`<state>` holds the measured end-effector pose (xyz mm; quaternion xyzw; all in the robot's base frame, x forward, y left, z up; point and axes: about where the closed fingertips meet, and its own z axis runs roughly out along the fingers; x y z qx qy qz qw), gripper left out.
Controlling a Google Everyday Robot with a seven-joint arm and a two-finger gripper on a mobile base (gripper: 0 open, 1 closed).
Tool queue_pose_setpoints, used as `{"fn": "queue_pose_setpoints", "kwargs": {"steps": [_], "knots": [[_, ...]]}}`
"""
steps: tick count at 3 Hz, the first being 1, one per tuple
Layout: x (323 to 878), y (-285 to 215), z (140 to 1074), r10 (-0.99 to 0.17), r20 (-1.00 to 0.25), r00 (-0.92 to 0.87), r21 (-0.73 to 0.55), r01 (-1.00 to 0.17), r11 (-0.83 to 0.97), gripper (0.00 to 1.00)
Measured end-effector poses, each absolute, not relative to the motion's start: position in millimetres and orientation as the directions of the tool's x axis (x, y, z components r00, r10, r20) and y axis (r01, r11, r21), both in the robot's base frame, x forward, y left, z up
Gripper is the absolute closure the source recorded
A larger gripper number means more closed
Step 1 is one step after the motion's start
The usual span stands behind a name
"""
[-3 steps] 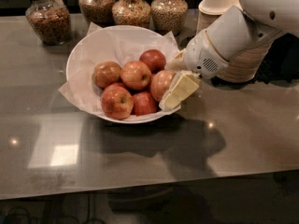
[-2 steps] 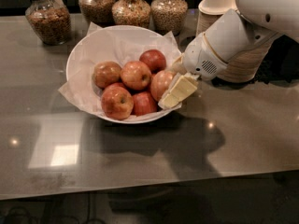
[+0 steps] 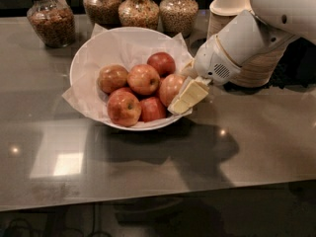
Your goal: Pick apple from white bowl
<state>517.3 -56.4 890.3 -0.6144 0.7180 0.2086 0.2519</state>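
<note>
The white bowl (image 3: pixel 98 48), lined with crinkled white paper, stands on the grey table and holds several apples. The orange-red apple (image 3: pixel 169 87) lies at the bowl's right side. My gripper (image 3: pixel 186 97) reaches in over the bowl's right rim and rests against the right side of this apple, partly covering it. The other apples lie to the left: a red one (image 3: pixel 161 63) behind, a mottled one (image 3: pixel 143 79) in the middle, one (image 3: pixel 112 78) at the left, and two (image 3: pixel 123 107) at the front.
Glass jars of grain (image 3: pixel 52 21) (image 3: pixel 139 9) (image 3: pixel 178 11) stand behind the bowl. A stack of beige paper bowls (image 3: pixel 232 1) stands at the back right, behind my white arm (image 3: pixel 247 38). The table's front edge (image 3: pixel 148 201) runs below.
The arm and gripper hold nearly the same place against the right-hand apple. The apples have not visibly moved.
</note>
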Motion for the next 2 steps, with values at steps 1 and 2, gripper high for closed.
{"fn": "queue_pose_setpoints", "kwargs": {"steps": [1,2], "knots": [[516.1,-57.7,893.4,-0.741,-0.663,-0.103,-0.007,-0.99,0.143,1.0],[516.2,-47.5,903.9,-0.683,-0.729,-0.04,-0.014,-0.997,0.073,1.0]]}}
